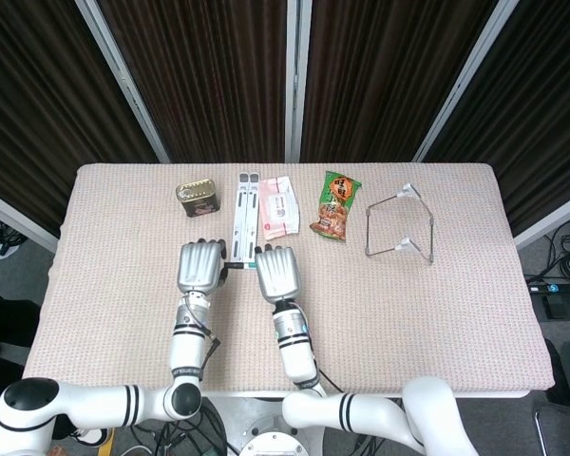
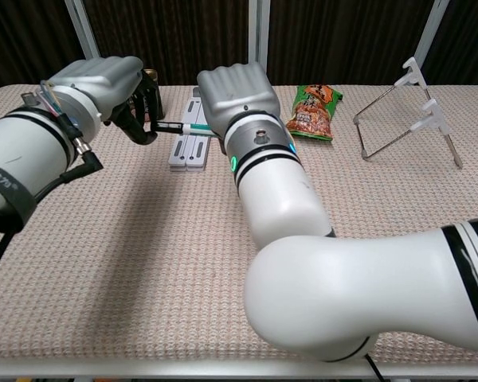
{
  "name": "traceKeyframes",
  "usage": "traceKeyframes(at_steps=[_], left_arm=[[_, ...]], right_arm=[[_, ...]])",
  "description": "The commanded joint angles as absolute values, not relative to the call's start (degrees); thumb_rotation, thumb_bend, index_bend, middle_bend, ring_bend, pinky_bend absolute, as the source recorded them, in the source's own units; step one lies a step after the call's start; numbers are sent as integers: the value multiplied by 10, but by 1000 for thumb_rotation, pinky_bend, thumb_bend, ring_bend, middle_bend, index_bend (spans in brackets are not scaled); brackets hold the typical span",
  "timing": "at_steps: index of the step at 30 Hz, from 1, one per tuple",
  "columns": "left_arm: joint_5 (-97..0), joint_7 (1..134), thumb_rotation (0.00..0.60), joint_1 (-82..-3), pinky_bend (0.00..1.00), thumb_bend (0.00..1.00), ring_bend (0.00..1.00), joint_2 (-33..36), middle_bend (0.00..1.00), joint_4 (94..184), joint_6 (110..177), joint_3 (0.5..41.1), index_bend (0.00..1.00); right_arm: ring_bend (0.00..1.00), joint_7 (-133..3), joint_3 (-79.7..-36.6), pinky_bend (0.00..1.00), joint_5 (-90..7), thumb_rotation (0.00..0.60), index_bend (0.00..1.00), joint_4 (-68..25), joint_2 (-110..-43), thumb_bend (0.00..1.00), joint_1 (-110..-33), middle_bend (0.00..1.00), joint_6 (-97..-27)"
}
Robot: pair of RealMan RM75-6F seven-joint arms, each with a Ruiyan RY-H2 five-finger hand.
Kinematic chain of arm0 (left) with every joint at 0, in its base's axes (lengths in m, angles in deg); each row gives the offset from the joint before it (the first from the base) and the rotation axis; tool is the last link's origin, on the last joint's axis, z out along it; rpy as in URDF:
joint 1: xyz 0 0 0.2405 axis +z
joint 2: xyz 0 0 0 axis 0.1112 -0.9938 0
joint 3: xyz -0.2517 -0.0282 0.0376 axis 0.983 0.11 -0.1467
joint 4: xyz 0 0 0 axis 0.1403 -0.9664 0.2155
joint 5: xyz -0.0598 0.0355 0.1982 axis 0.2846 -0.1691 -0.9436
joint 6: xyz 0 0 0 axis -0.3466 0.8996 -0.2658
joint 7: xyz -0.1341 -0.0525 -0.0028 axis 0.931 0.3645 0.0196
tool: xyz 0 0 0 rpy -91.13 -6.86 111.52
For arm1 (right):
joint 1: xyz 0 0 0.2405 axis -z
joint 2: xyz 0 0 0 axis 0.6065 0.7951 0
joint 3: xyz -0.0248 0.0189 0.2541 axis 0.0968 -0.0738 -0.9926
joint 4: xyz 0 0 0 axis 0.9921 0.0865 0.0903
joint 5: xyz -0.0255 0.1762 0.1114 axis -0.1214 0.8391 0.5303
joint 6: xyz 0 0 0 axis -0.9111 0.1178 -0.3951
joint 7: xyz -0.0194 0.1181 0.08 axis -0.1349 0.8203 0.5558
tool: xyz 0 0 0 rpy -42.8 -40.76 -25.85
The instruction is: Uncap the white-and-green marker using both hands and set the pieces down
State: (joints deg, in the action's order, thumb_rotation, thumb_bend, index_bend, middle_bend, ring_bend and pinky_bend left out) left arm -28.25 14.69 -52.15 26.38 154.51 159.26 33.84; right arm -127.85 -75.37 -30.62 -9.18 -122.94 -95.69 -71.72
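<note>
The white-and-green marker (image 2: 185, 126) lies level in the air between my two hands, above the table. My right hand (image 2: 233, 97) grips its body, and the green band shows just outside the fist. My left hand (image 2: 102, 84) has its fingers curled at the marker's black cap end (image 2: 163, 126) and touches it. In the head view the left hand (image 1: 200, 266) and the right hand (image 1: 277, 273) sit side by side near the table's middle, with a short piece of the marker (image 1: 239, 265) showing between them. The hands hide both ends of the marker.
Behind the hands lie a small tin can (image 1: 197, 199), a pair of long white bars (image 1: 245, 214), a pink-and-white packet (image 1: 277, 204) and a green snack bag (image 1: 337, 204). A wire rack (image 1: 401, 226) stands at the right. The cloth-covered table (image 1: 456, 313) reaches past them.
</note>
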Motion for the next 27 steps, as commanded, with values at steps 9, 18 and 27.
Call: traceKeyframes(at_steps=[9, 18, 27], left_arm=[[-283, 155, 600, -526, 565, 339, 472, 263, 542, 1548, 1586, 338, 522], [-289, 168, 600, -526, 617, 377, 540, 263, 607, 1539, 1580, 332, 590], [-342, 238, 600, -516, 672, 380, 613, 229, 684, 1545, 1529, 304, 656]], right_arm=[[621, -1282, -750, 726, -289, 600, 658, -87, -1230, 375, -967, 623, -714], [621, -1280, -748, 726, -280, 600, 659, -79, -1230, 376, -974, 623, -716], [621, -1287, -745, 726, -282, 600, 665, -79, -1222, 377, -969, 627, -713]])
